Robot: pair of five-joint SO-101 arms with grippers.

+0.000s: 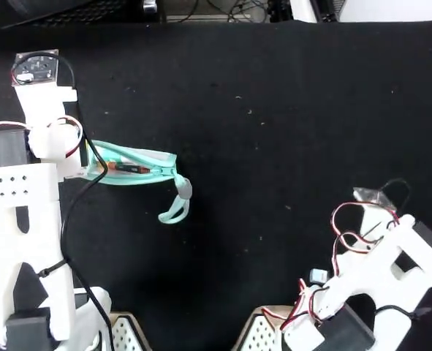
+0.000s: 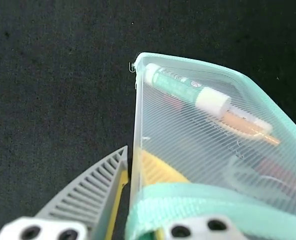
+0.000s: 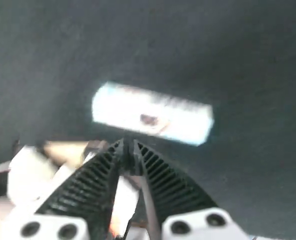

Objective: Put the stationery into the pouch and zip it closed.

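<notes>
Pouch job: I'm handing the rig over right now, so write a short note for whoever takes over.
Left gripper: shut on one end of the pouch, which it holds at the left side of the table.
Right gripper: shut, holding nothing, at the table's near right.
Done: a pen and other items are inside the pouch.
Left: a small white block, likely an eraser, lies on the table just past the right gripper's fingertips. It has to be picked up and put in. Then zip the pouch closed. I cannot tell how far the zip stands open.
</notes>
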